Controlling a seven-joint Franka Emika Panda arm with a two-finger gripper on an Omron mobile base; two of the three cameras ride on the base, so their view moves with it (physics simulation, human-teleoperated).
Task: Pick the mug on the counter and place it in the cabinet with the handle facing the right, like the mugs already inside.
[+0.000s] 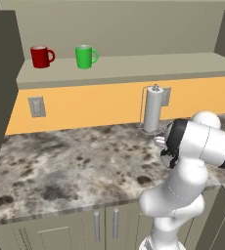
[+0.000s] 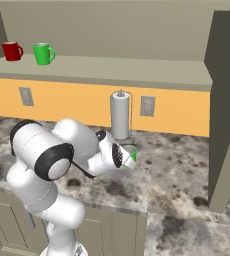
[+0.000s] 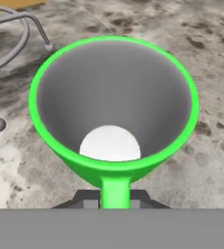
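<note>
The green mug [image 3: 114, 97] is seen from above in the hand view, its handle [image 3: 115, 189] pointing down between the dark fingertips. My gripper [image 3: 115, 203] is shut on that handle. In the right base view the gripper [image 2: 121, 156] holds the mug [image 2: 130, 154] low over the mottled counter [image 2: 177, 160], just in front of the paper towel holder; I cannot tell if its base touches the stone. The cabinet shelf [image 1: 134, 66] runs above, bearing a twin green mug [image 1: 85, 56] and a red mug [image 1: 40, 56], handles to the right.
A paper towel holder [image 2: 120, 116] stands close behind the mug, its wire base [image 3: 21, 29] near the rim. Wall outlets [image 1: 36, 106] sit on the orange backsplash. A dark cabinet side panel [image 2: 227, 100] drops at the right. My own arm [image 1: 197, 146] blocks the mug in the left base view.
</note>
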